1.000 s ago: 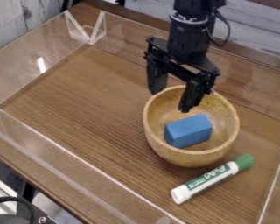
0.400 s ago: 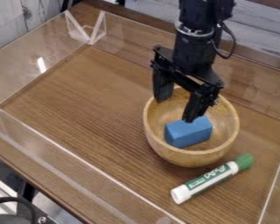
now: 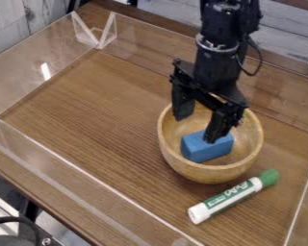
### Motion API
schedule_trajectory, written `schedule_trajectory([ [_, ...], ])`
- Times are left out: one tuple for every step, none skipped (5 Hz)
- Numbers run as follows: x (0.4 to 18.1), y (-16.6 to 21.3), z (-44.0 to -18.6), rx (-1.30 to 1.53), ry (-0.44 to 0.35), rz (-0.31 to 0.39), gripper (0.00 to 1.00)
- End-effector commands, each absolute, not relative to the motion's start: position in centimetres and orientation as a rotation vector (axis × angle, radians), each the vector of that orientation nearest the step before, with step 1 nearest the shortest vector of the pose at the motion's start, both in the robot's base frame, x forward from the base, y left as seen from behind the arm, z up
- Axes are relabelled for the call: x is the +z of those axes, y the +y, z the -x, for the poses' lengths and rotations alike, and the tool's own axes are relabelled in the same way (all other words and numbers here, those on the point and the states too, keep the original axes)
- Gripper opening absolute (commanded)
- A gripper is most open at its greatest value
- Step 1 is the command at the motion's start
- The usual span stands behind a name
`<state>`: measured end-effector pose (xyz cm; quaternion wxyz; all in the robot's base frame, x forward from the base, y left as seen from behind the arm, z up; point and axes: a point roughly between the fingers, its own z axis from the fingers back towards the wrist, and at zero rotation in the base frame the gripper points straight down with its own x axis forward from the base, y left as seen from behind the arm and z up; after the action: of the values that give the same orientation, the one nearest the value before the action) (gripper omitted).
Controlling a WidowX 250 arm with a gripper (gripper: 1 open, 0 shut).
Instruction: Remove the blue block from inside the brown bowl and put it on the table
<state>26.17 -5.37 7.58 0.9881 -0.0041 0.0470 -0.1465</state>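
Camera view: small, plain-faced, bright-blue rectangular block (image 3: 206, 147) lies inside the round light-brown wooden bowl (image 3: 212, 174), near the right edge of the brown wood-grain table (image 3: 92, 106). The black gripper (image 3: 198, 113), fingers spread wide, hangs over the bowl.

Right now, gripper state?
Tool: open, holding nothing, fingers reaching into the bowl by the blue block.
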Motion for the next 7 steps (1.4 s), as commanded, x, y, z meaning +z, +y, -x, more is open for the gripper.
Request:
schedule_trajectory([
  [7.9, -5.8, -26.6, -0.308, 0.049, 0.013, 1.00],
  [7.2, -6.0, -26.6, -0.317, 0.042, 0.014, 1.00],
  [6.6, -6.1, -26.5, -0.335, 0.031, 0.016, 1.00],
  [6.0, -6.1, -26.5, -0.354, 0.023, 0.023, 1.00],
  [5.5, -6.2, -26.6, -0.369, 0.016, 0.028, 1.00],
  [5.1, -6.3, -26.6, -0.381, 0.008, 0.035, 1.00],
  [4.7, -6.3, -26.7, -0.386, 0.001, 0.041, 1.00],
])
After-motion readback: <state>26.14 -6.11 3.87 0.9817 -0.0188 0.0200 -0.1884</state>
